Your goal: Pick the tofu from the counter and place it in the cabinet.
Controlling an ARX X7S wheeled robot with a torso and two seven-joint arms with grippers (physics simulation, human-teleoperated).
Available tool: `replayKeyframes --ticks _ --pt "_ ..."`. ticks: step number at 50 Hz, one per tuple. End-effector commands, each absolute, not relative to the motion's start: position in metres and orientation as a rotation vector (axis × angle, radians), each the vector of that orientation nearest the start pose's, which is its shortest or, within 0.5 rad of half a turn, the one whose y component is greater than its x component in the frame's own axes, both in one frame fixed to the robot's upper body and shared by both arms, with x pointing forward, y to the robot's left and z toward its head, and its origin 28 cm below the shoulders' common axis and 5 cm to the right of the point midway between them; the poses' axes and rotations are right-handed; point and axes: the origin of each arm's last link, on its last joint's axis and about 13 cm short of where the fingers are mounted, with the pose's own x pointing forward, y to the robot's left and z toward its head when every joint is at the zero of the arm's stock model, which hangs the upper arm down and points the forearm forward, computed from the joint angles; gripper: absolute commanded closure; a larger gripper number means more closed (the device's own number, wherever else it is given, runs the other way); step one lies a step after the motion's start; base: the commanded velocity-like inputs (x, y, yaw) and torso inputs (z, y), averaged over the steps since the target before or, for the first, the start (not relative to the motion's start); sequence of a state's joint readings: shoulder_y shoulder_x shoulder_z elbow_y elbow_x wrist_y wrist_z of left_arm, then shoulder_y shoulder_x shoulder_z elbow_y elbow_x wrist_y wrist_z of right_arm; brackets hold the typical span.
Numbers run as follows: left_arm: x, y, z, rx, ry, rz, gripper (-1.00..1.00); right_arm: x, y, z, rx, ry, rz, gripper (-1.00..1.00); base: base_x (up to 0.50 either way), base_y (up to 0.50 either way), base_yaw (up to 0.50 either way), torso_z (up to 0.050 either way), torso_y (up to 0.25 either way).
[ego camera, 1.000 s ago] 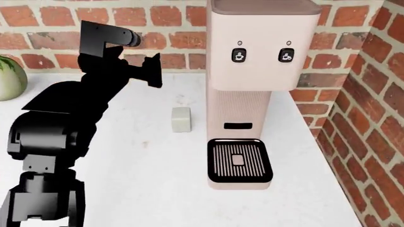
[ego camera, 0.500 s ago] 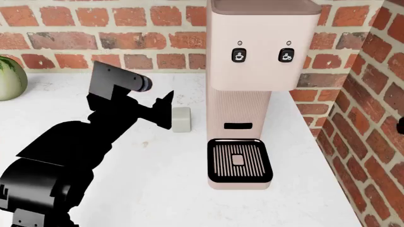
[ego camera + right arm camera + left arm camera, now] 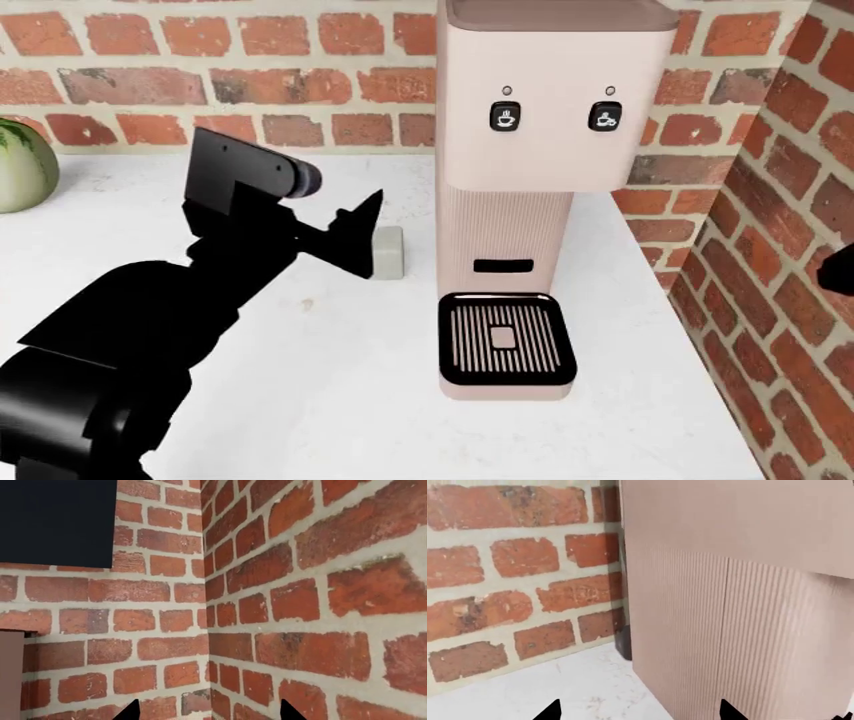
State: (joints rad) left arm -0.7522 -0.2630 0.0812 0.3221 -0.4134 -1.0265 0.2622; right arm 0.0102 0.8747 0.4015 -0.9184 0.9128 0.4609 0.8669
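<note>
pink coffee machine [image 3: 534, 190], off-white tofu [image 3: 388, 252]

Left claw still short of the tofu, beside the coffee machine

The black left arm reaches across the white surface [image 3: 334, 400], its left claw [image 3: 363, 238] hiding part of the small off-white tofu [image 3: 388, 253]; the claw isn't gripping it yet. The tall pink coffee machine [image 3: 534, 190] stands just right of the tofu, drip tray in front. A pale green ball [image 3: 20, 165] sits at the far left edge, brick wall behind.
</note>
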Motion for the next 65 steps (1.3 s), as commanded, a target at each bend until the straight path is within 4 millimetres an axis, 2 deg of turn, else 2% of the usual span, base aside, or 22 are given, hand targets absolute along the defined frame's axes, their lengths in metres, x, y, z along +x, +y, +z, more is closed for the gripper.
replayKeyframes --ticks 1,30,52,65 --pt "0.288 0.217 0.184 0.008 0.078 -0.596 -1.00 0.156 -0.191 0.234 -0.053 -0.484 -0.438 -1.00 0.00 0.00 0.00 0.000 0.000" --pt "0.293 0.203 0.151 0.044 0.243 -0.675 -1.00 0.164 -0.193 0.225 -0.048 -0.457 -0.443 -1.00 0.00 0.00 0.00 0.000 0.000" --pt "0.301 0.208 0.141 -0.008 0.330 -0.593 -1.00 0.166 -0.191 0.222 -0.044 -0.448 -0.437 -1.00 0.00 0.00 0.00 0.000 0.000" --pt "0.309 0.207 0.129 0.028 0.381 -0.577 -1.00 0.169 -0.188 0.222 -0.043 -0.444 -0.428 -1.00 0.00 0.00 0.00 0.000 0.000"
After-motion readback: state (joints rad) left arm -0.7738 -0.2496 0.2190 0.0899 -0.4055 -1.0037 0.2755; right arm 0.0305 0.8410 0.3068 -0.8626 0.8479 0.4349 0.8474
